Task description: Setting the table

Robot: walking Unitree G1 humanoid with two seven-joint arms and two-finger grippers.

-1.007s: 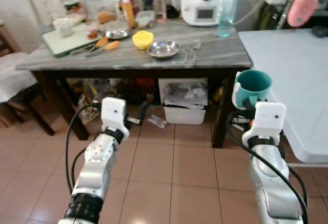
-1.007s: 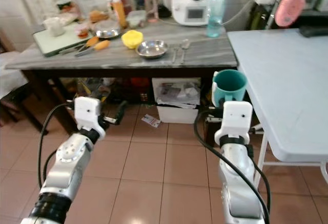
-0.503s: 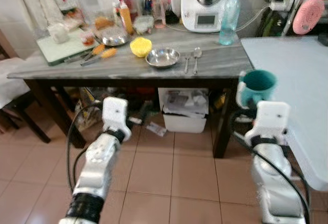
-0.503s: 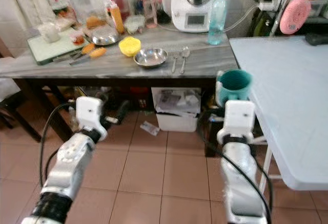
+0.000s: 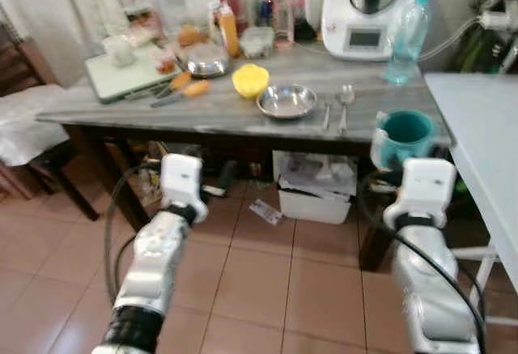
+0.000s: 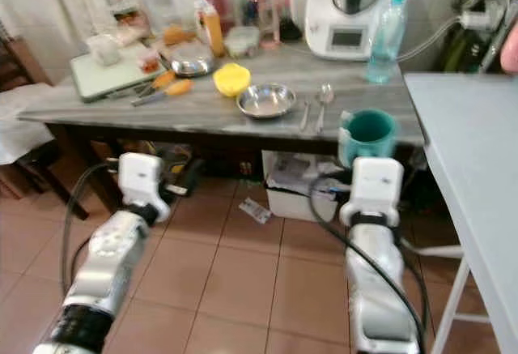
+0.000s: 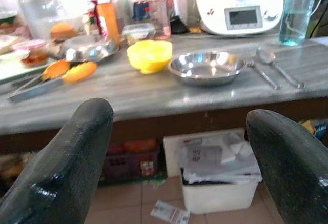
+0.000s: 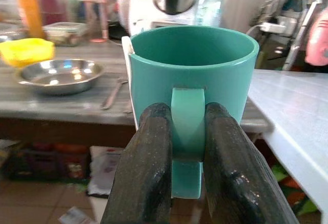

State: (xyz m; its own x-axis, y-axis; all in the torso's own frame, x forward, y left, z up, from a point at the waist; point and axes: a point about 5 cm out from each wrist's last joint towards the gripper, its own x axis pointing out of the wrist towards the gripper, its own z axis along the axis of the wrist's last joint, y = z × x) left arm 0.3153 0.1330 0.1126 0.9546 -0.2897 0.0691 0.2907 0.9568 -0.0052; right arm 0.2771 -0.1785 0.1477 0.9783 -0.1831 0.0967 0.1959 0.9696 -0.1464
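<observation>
Right gripper (image 8: 185, 131) clamped on upright teal ceramic mug (image 8: 193, 75) by handle; left gripper (image 7: 179, 147) fingers wide apart, facing grey marble table (image 7: 154, 93).

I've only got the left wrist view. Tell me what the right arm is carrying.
Observer: The right gripper holds a teal mug, its jaws closed on the mug's handle.
Operator: Report how the mug sits.
Observer: Upright, mouth up, held in the air off the corner of the grey table, resting on nothing.
Operator: Now say what lies to the robot's right.
Observer: A white table stands there, beside the grey one.
Operator: And my own gripper's place.
Observer: The left gripper hangs open over the tiled floor, short of the grey table's front edge, holding nothing.
</observation>
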